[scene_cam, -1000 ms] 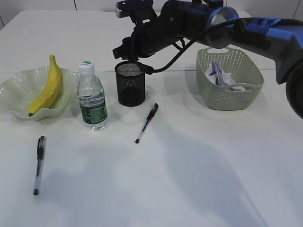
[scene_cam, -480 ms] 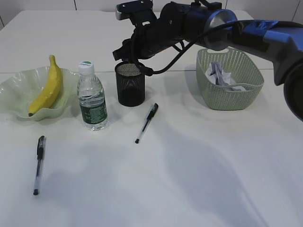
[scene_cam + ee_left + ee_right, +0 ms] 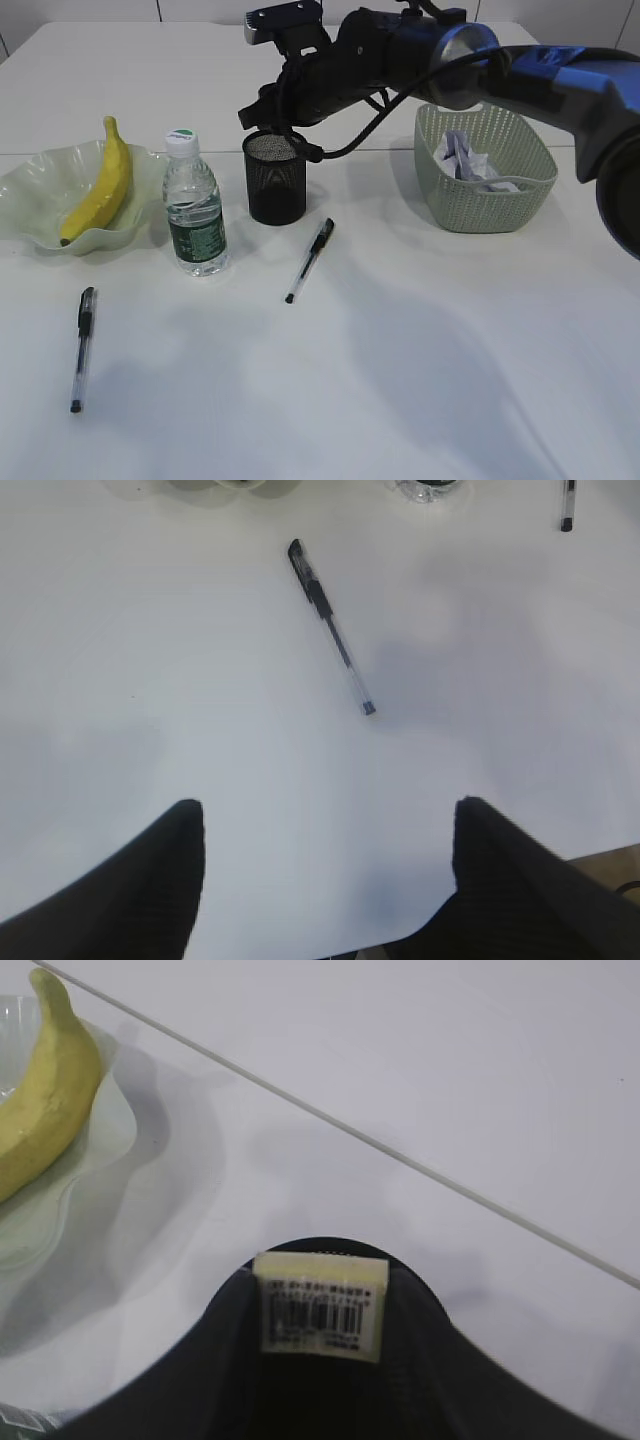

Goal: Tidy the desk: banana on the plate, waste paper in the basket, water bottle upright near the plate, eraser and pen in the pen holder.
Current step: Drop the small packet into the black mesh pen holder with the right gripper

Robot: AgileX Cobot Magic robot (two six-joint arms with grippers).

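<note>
Exterior view first: near the front left corner of the large plain white bench (image 3: 420,400) lies a clear pen with a black cap (image 3: 81,346), lengthwise toward the front edge. Farther in, toward the middle, a second clear black-capped pen (image 3: 309,259) lies at a slant, just in front of the black metal mesh cylinder pen holder (image 3: 275,180). Left of that cup, the small clear plastic water bottle with a dark green label and white cap (image 3: 194,206) stands upright, just beside the shallow translucent pale-green plate with a wavy rim (image 3: 30,205) near the left edge. The ripe yellow curved banana (image 3: 103,186) rests on the plate. Toward the right edge sits the pale sage-green woven plastic basket (image 3: 484,167), with crumpled white waste paper (image 3: 462,156) inside.

The right claw (image 3: 272,122), on a dark arm reaching across from the right, hangs just above the pen holder's rim. Its wrist view shows it closed narrowly on the tiny pale-yellow rectangular eraser with a white barcode sticker (image 3: 321,1303), the fingers pressing its two sides, with the banana and plate beyond.

The left claw (image 3: 325,880) hangs above the bench at the front left, its jaws wide apart and holding nothing, the near pen lying ahead of them.
</note>
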